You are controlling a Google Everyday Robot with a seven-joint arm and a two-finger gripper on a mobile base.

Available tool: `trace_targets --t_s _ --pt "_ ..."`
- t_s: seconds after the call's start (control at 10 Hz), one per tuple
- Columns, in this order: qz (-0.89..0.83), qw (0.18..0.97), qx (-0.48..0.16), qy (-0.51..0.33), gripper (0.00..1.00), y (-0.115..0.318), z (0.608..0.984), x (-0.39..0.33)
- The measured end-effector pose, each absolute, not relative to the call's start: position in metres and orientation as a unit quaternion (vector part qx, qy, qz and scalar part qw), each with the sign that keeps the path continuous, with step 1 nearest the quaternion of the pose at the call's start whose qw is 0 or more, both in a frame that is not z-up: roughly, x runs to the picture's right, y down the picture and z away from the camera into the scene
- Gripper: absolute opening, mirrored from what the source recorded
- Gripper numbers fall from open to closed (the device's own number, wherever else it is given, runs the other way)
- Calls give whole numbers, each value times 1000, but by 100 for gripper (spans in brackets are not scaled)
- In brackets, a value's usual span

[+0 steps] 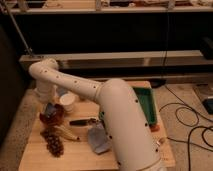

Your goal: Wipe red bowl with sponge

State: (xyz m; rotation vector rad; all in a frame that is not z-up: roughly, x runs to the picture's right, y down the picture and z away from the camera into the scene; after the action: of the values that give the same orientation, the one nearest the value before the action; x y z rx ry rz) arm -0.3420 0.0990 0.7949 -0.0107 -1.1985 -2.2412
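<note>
A: Since there is only the one camera view, I am taking it left to right. The white arm [95, 95] is reaching from lower right of the frame across to the middle left, and the gripper [50, 108] is hanging directly over the red bowl [51, 118], which is sitting on the wooden table [30, 155] at left of centre.

B: Are you seeing the sponge?

A: Not clearly. Something pale is showing at the gripper's tip, right at the bowl's mouth, but I am not calling it a sponge with confidence. As for the jaws, I cannot tell whether they are parted or closed, or on what.

B: Which step is this looking like?

A: I am judging that the wiping itself is in hand or just about to start, as the tip is sitting at the bowl's rim or inside it. The next move is likely calling for a gentle press and a sweep round the inner wall, without tipping the bowl.

B: Anything crowding it?

A: A white cup [67, 102] is standing just beside the bowl toward upper right. A banana [66, 133] and a bunch of grapes [54, 144] are lying just below it. A green tray [149, 105] is lying well apart at right.
</note>
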Motion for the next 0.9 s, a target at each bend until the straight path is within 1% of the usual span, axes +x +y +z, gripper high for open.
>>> trace_targets --t_s 0.5,0.9 --pt "-848 271 0 -455 4 119 784 -357" --pt "-847 267 -8 -460 4 147 777 -342"
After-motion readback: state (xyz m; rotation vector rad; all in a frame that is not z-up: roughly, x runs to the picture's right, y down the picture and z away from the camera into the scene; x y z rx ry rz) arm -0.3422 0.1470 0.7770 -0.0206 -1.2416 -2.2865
